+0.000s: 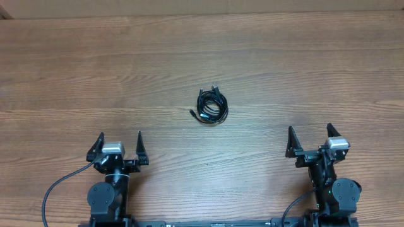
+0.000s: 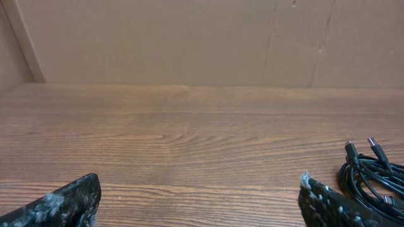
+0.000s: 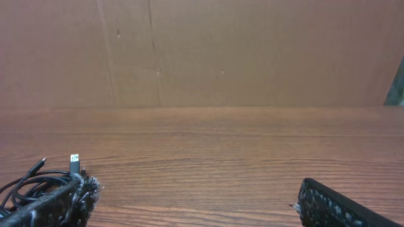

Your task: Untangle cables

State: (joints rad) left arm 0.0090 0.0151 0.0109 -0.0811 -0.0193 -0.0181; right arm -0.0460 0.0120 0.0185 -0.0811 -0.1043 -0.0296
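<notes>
Over the wooden table [image 1: 76,63], the left gripper [image 1: 120,135] and right gripper [image 1: 310,128] stand spread wide, holding and touching nothing. The cables [image 1: 213,106] form one small black coiled bunch, ahead of and between both finger pairs.

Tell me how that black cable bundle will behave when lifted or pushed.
The cables are thin loosely coiled cords, so they will probably flop. Bunched together, they likely lift as one clump. A push should slide them easily.

One table [image 1: 76,63] carries one bunched knot of cables [image 1: 213,106]; their number cannot be told. Two grippers, left gripper [image 1: 120,135] and right gripper [image 1: 309,128].
</notes>
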